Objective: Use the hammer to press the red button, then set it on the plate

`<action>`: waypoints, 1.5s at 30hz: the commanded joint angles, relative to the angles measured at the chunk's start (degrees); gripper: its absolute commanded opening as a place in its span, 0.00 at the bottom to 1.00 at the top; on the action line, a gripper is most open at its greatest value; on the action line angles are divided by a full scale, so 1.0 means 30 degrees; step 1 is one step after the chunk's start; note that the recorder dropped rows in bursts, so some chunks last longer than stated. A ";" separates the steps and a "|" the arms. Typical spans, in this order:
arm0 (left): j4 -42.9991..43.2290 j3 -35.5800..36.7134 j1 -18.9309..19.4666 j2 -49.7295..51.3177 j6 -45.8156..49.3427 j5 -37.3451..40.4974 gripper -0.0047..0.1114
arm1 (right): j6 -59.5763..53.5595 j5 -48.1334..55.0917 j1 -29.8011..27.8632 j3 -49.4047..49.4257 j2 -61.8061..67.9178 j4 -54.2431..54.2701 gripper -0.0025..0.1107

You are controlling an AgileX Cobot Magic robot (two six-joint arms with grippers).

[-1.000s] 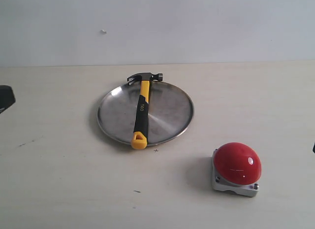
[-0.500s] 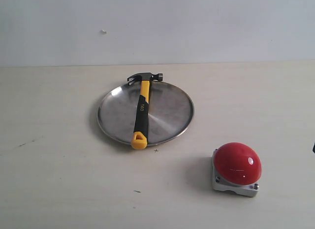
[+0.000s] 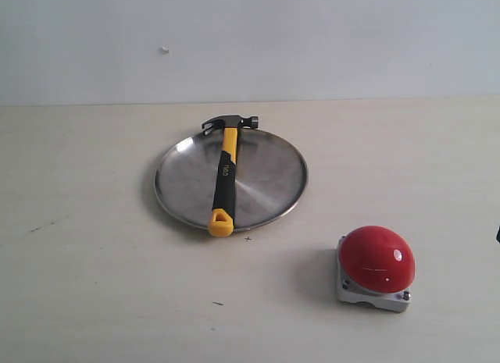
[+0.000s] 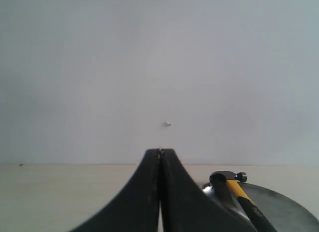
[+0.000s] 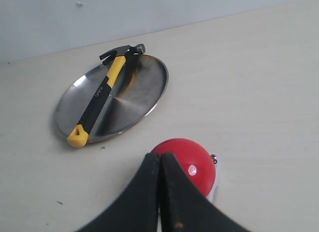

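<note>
The hammer (image 3: 225,176) lies across the silver plate (image 3: 269,176), its dark head over the far rim and its yellow end over the near rim. The red button (image 3: 376,258) sits on its grey base at the front right of the table. Neither gripper shows in the exterior view. In the left wrist view my left gripper (image 4: 160,154) is shut and empty, with the hammer (image 4: 234,184) and the plate (image 4: 284,212) off to one side. My right gripper (image 5: 160,158) is shut and empty in front of the red button (image 5: 192,164); beyond lie the hammer (image 5: 102,92) and the plate (image 5: 134,92).
A pale wall rises behind the light table (image 3: 94,285). Small dark marks dot the tabletop near the plate's front edge. A dark sliver shows at the right edge of the exterior view.
A dark arm part at the left edge of the exterior view has withdrawn out of sight. The hammer, plate and button have not moved.
</note>
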 commanded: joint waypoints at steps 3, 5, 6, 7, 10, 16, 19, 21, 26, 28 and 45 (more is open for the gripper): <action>0.0434 0.0042 0.0035 -0.0559 -0.0021 0.1319 0.04 | -0.0027 -0.0122 0.0021 0.0059 -0.0142 -0.0151 0.02; 0.0434 0.0042 0.0035 -0.0559 0.0023 0.1425 0.04 | -0.0027 -0.0122 0.0021 0.0059 -0.0142 -0.0151 0.02; 0.0464 0.0042 0.0035 -0.0559 0.0237 0.1453 0.04 | -0.0027 -0.0122 0.0021 0.0059 -0.0142 -0.0151 0.02; 0.0316 0.0042 0.0035 -0.0559 0.0814 0.1661 0.04 | -0.0027 -0.0122 0.0021 0.0059 -0.0142 -0.0151 0.02; -1.0518 0.0042 0.0035 -0.0559 0.9537 0.3346 0.04 | -0.0027 -0.0122 0.0021 0.0059 -0.0142 -0.0151 0.02; -1.6948 0.0042 0.0035 -0.0980 1.7991 0.6945 0.04 | -0.0027 -0.0122 0.0021 0.0059 -0.0142 -0.0151 0.02; -1.7314 0.0042 0.0035 -0.1169 1.7938 0.8977 0.04 | -0.0027 -0.0122 0.0021 0.0059 -0.0142 -0.0151 0.02; -1.7205 0.0042 0.0035 -0.1169 1.7938 0.9563 0.04 | -0.0027 -0.0122 0.0021 0.0059 -0.0142 -0.0151 0.02; -1.7205 0.0042 0.0035 -0.1169 1.7983 1.0183 0.04 | -0.0027 -0.0122 0.0021 0.0059 -0.0142 -0.0151 0.02; -1.7205 0.0042 0.0035 -0.1169 1.7983 1.0357 0.04 | -0.0027 -0.0122 0.0021 0.0059 -0.0142 -0.0151 0.02; -1.7205 0.0042 0.0035 -0.1169 1.7983 1.0357 0.04 | -0.0909 0.0332 -0.0446 0.0022 -0.0142 -0.0709 0.02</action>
